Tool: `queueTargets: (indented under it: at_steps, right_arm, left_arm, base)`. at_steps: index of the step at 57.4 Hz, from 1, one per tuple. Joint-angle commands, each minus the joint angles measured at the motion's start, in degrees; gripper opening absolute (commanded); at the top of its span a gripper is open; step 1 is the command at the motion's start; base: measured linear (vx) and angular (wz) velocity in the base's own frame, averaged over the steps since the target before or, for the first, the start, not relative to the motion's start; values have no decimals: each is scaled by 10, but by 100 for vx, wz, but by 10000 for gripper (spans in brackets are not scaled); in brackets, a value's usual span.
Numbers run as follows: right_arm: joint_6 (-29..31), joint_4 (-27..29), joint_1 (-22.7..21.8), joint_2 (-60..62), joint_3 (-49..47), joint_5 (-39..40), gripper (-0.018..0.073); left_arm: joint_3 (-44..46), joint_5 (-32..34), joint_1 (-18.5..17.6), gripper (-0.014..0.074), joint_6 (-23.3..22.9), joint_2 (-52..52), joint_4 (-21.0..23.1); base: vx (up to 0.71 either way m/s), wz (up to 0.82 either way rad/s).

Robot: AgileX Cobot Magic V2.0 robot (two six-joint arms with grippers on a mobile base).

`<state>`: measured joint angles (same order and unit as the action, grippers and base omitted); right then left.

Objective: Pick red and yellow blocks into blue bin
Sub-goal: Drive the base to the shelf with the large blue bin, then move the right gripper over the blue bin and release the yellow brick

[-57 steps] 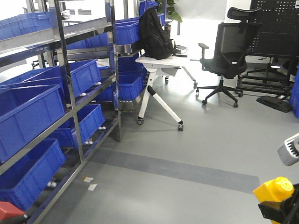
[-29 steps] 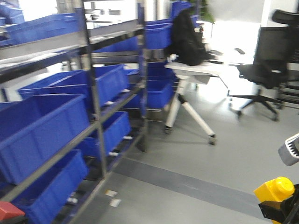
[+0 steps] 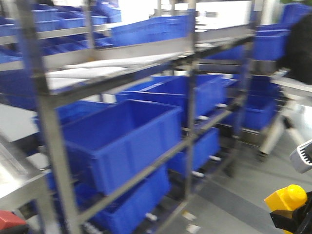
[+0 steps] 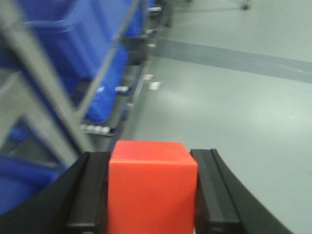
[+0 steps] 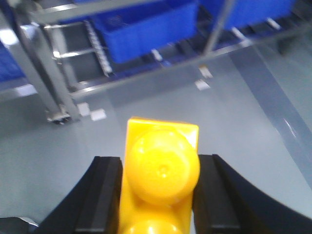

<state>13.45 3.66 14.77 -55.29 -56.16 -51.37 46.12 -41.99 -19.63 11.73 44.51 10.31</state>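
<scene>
The left pincer (image 4: 152, 200) is squeezing the red block (image 4: 152, 180) between its two black fingers (image 4: 91, 195), one on each side. The right pincer (image 5: 158, 204) is holding the yellow block (image 5: 161, 165) the same way, with the block's round bumps pointing up. So both pincers are full. Both are hanging in the air above the grey floor (image 4: 234, 107), not above any bin.

Ahead of the pincers a tall metal rack (image 3: 51, 146) is standing, and it is carrying lots of blue boxes. The closest one, a big blue bin (image 3: 122, 141), is sitting on a middle shelf. It is ahead of both pincers, higher than they are, and well apart from them. The front view is all smeary, so I cannot tell if this is the bin that the blocks are meant for or if it is another one on the rack.

I think the picking-up part is done, because each block is already gripped tight and off the ground. The dropping part is not done yet: no block is lying in a bin that I can see. To finish, each pincer needs to get over the open top of the bin and let its block fall in, first one and then the other.
</scene>
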Motion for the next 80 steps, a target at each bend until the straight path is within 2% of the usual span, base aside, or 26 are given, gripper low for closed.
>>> queueTargets:
  at_steps: [1,58,80]
  right_arm:
    - [1,0,1,7,-16,37,247]
    - [1,0,1,7,-16,37,247]
    - [1,0,1,7,-16,37,247]
  left_arm:
    - [17,42,-3,201,-2,-4,10]
    - [17,42,-3,201,-2,-4,10]
    - [17,42,-3,201,-2,-4,10]
  base:
    - [18,71]
    - [13,68]
    - [6,35]
